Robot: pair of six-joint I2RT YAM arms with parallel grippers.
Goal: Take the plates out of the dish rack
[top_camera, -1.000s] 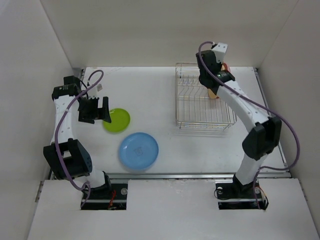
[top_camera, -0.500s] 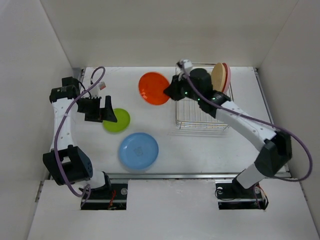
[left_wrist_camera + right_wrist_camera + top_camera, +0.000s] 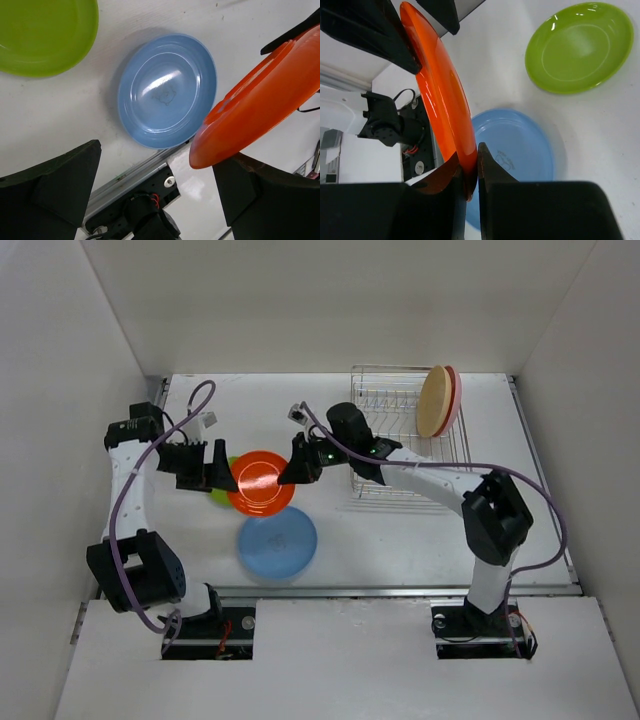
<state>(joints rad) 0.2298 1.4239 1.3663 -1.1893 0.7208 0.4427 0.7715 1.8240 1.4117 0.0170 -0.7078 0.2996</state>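
Overhead – right tool (image 3: 291,469): closed on the rim of the orange plate (image 3: 260,483), carried over the tabletop (image 3: 260,405) and covering most of the green plate (image 3: 219,497).
Overhead – left tool (image 3: 203,471): jaws wide apart, nothing held, just beside the orange plate's left edge.
Overhead – dish rack (image 3: 390,452): yellow plate (image 3: 435,402) and pink plate (image 3: 457,388) stand upright at its far right end. The blue plate (image 3: 279,542) lies flat near the front.
Left wrist: orange plate steeply tilted, above the blue plate and not touching it.
Right wrist: both fingers pinch the rim tightly, with the plate almost on edge.
Step, as judged: handing the orange plate to the left tool. Hold it steady at the left tool's jaws, and release only once the left tool has closed on it.
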